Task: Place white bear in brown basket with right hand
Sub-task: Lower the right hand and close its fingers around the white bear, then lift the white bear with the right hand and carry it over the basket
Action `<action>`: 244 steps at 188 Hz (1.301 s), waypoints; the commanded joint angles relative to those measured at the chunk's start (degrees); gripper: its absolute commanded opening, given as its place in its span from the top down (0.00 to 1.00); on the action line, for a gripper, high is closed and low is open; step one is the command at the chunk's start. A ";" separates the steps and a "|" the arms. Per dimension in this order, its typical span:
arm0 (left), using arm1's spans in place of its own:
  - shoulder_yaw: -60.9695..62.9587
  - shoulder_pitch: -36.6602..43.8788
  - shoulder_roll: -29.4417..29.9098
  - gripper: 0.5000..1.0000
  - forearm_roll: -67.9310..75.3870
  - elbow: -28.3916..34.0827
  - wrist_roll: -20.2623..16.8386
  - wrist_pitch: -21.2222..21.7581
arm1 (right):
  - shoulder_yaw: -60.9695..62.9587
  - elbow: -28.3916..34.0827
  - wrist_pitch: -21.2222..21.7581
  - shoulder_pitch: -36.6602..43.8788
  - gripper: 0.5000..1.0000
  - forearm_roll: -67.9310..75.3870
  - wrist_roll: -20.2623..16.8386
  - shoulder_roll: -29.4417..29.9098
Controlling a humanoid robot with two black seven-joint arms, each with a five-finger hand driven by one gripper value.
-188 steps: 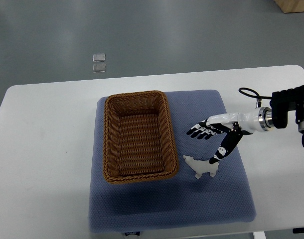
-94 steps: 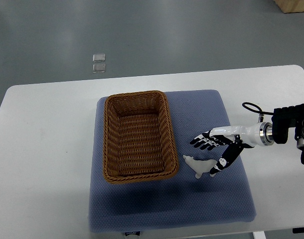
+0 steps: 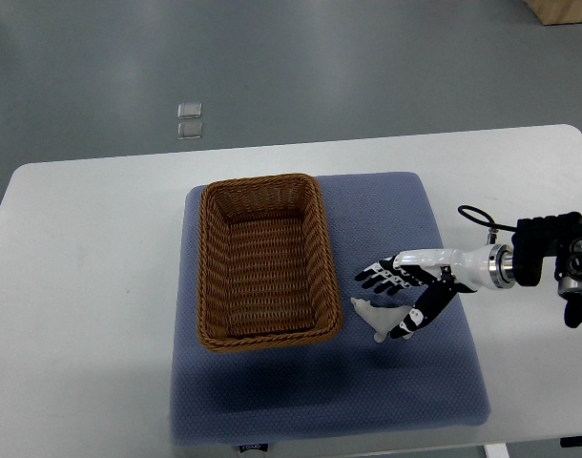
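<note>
- Grasp step: the right robot hand (image 3: 398,299) hovers spread wide over the white bear (image 3: 375,317), holding nothing.
- Next: close on it, lift, carry left into the brown basket (image 3: 263,259).

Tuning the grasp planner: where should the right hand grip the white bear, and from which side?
Grip the white bear across its torso, coming from above and from the right. It lies flat on the blue mat, long axis roughly left-right, its left end near the brown basket, so the basket wall probably crowds that side. The open right hand already hangs over its right part, thumb on the near side.
</note>
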 commanded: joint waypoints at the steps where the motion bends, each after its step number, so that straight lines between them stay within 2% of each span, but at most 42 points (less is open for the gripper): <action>1: 0.00 0.00 0.00 0.00 0.01 0.05 0.02 0.00 | -0.01 0.00 0.03 -0.25 0.25 -0.08 0.00 0.16; 18: 0.00 0.00 0.00 0.00 0.01 0.05 0.02 0.00 | -0.01 0.00 0.03 -0.77 0.34 -0.79 0.09 0.25; 46: 0.00 0.00 0.00 0.00 0.01 0.05 -0.07 0.00 | 0.08 -0.09 0.03 -1.83 0.39 -1.67 0.70 0.52; 106: 0.00 0.00 0.00 0.00 0.01 0.05 0.02 0.00 | 1.22 -0.35 -0.05 -2.97 0.41 -2.81 0.79 2.01; 112: 0.00 0.00 0.00 0.00 0.01 -0.04 0.02 0.00 | 1.22 -0.35 -0.05 -3.06 0.46 -2.81 0.79 2.10; 119: 0.00 0.00 0.00 0.00 0.01 -0.03 0.02 0.00 | 1.22 -0.44 -0.05 -3.06 0.58 -3.07 0.79 2.19; 123: 0.00 0.00 0.00 0.00 0.01 -0.04 0.02 0.00 | 1.22 -0.44 -0.05 -3.06 0.61 -3.07 0.79 2.19; 138: 0.09 0.00 0.00 0.00 0.01 -0.04 0.02 0.00 | 1.22 -0.44 -0.05 -3.06 0.90 -4.04 0.88 2.19; 150: 0.09 0.00 0.00 0.00 0.01 -0.04 0.02 0.00 | 1.22 -0.44 -0.05 -3.15 1.00 -4.48 0.88 2.19; 173: 0.09 0.00 0.00 0.00 0.01 0.05 0.02 0.00 | 1.31 -0.44 -1.02 -3.24 1.00 -4.57 1.32 2.19; 223: 0.09 0.00 0.00 0.00 0.01 0.05 0.02 0.00 | 4.47 -0.35 -0.23 -2.09 1.00 -4.13 1.58 0.78; 244: 0.09 0.00 0.00 0.00 0.01 0.05 0.02 0.00 | 5.00 -0.27 0.65 1.42 1.00 -3.42 1.58 -1.24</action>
